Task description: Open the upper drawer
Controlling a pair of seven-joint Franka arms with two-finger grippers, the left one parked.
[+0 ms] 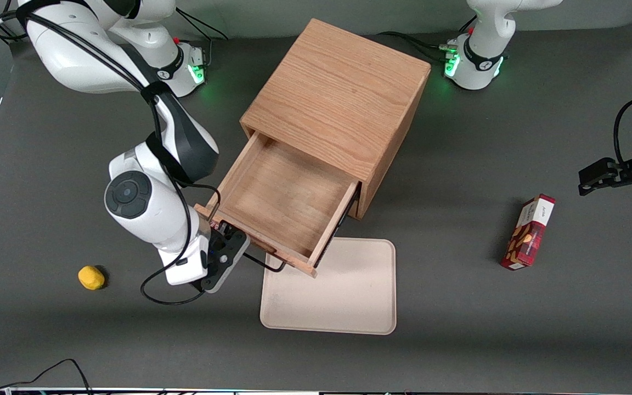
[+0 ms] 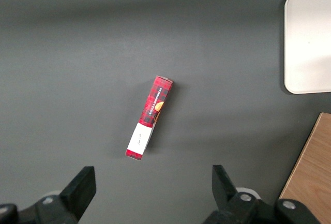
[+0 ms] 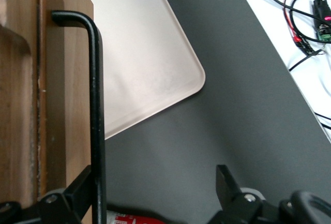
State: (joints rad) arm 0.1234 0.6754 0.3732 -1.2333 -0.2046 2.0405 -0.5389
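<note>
The oak cabinet stands mid-table with its upper drawer pulled far out, an empty light-wood tray. The drawer's thin black wire pull runs along the drawer front, which is nearest the front camera. My right gripper is at the working arm's end of that front, at the pull. In the right wrist view the gripper is open wide. The pull runs just inside one finger, along the drawer front. The fingers do not clamp it. The lower drawer is hidden under the upper one.
A cream tray lies flat in front of the drawer, partly under it, and shows in the right wrist view. A yellow lump lies toward the working arm's end. A red carton lies toward the parked arm's end.
</note>
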